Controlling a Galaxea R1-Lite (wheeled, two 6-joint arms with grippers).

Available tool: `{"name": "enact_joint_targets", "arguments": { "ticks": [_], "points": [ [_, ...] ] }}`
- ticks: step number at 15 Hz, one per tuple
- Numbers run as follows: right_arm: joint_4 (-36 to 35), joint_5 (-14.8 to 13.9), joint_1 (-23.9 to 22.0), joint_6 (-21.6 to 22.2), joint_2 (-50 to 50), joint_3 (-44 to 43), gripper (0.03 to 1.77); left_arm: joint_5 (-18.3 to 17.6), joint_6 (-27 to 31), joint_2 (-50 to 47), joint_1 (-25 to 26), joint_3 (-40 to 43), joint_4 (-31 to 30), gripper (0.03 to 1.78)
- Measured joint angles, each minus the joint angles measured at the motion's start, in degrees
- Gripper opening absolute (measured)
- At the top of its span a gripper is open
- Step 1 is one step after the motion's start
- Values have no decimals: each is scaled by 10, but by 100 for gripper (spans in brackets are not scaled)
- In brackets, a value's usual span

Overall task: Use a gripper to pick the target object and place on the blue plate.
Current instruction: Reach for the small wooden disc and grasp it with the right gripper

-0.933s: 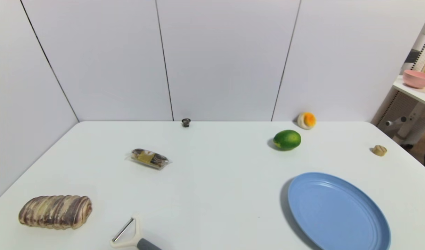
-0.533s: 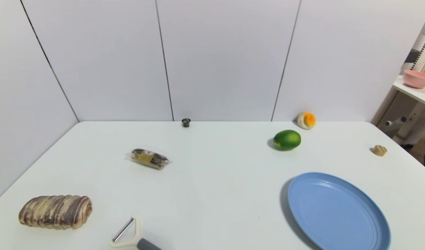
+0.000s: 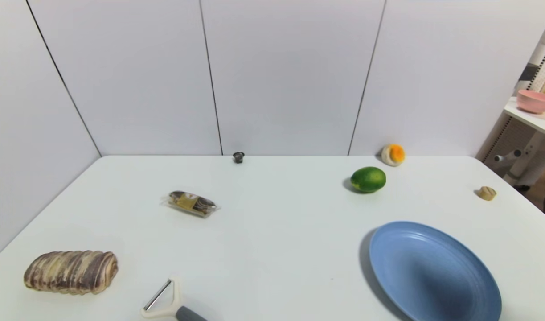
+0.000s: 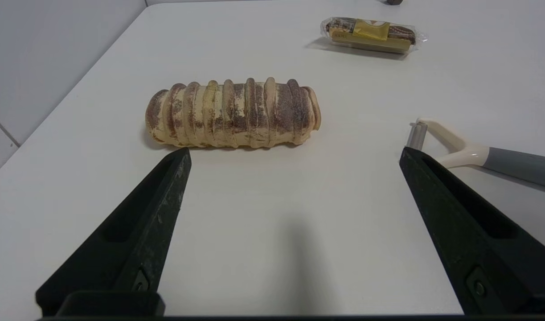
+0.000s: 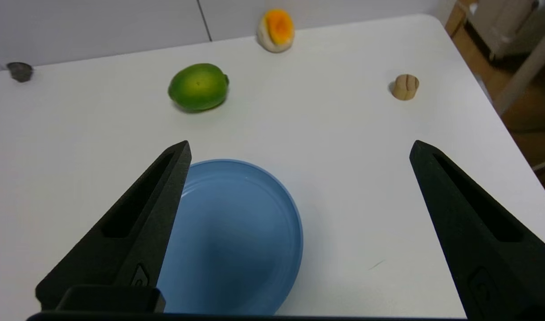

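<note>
White counter (image 3: pixel 272 232) carries all. Large round light-blue plate (image 3: pixel 432 272) sits near the front right corner, bare. Right claw (image 5: pixel 299 151) hangs above the plate's near side, fingers spread wide, holding nothing. Small tan striped wooden cylinder (image 5: pixel 405 86) lies beyond the plate, close to the counter's right edge; little room there. Left claw (image 4: pixel 294 156) idle, spread, far off by the loaf.
</note>
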Motion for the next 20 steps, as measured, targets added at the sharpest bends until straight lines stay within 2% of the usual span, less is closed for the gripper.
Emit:
{"name": "enact_joint_targets", "arguments": {
  "ticks": [2, 4, 10, 13, 20],
  "points": [
    [77, 2, -25, 7, 113, -108, 169, 0, 0, 0, 0, 0, 0, 169],
    [121, 3, -48, 11, 226, -201, 169, 0, 0, 0, 0, 0, 0, 169],
    [158, 1, -128, -3, 503, -414, 169, 0, 0, 0, 0, 0, 0, 169],
    [191, -1, -168, -36, 588, -485, 169, 0, 0, 0, 0, 0, 0, 169],
    [213, 0, -189, -34, 679, -537, 169, 0, 0, 0, 0, 0, 0, 169]
  ]
}}
